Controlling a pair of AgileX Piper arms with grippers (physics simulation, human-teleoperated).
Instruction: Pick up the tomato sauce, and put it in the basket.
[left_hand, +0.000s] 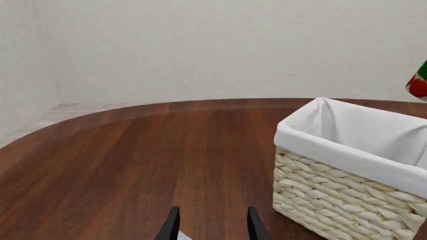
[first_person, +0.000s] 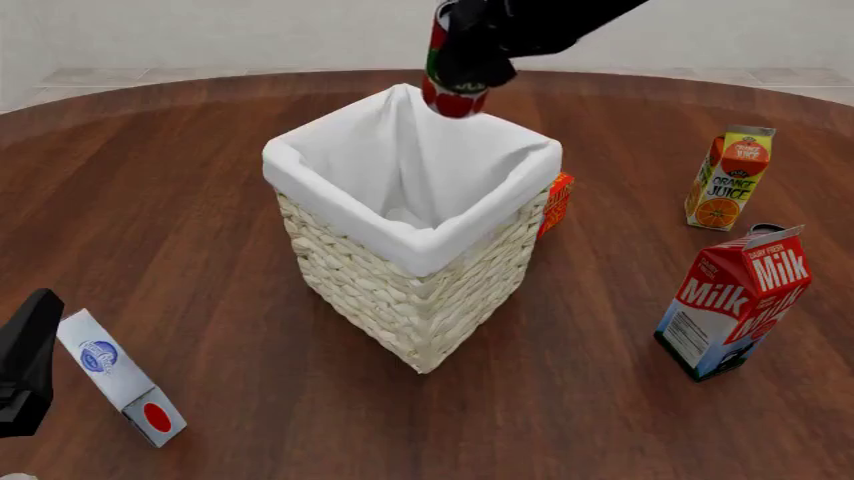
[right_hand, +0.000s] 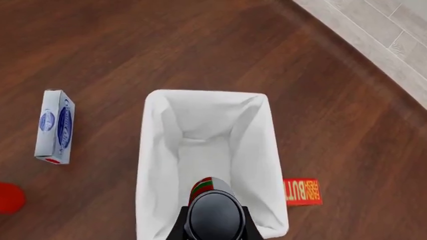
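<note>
One stiff, smooth sauce can (first_person: 454, 95) is clamped round its sides by the right gripper (first_person: 470, 62), hung over the basket (first_person: 400, 280) at its 12 o'clock rim. Left gripper (left_hand: 212, 226) is seen parted, nothing held.

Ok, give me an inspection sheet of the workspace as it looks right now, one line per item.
Surface: dark wooden table, rounded far edge.
Job's things: tomato sauce held in the air above the basket's far corner; basket upright, inside looks empty.
Clutter: orange juice carton and milk carton standing on the right; white-and-blue box lying at front left; orange box behind the basket.
Grippers: right gripper shut on the can; left gripper low at front left, jaws apart, holding nothing.
Cables: nothing seen.
Surroundings: pale wall, tiled floor.
</note>
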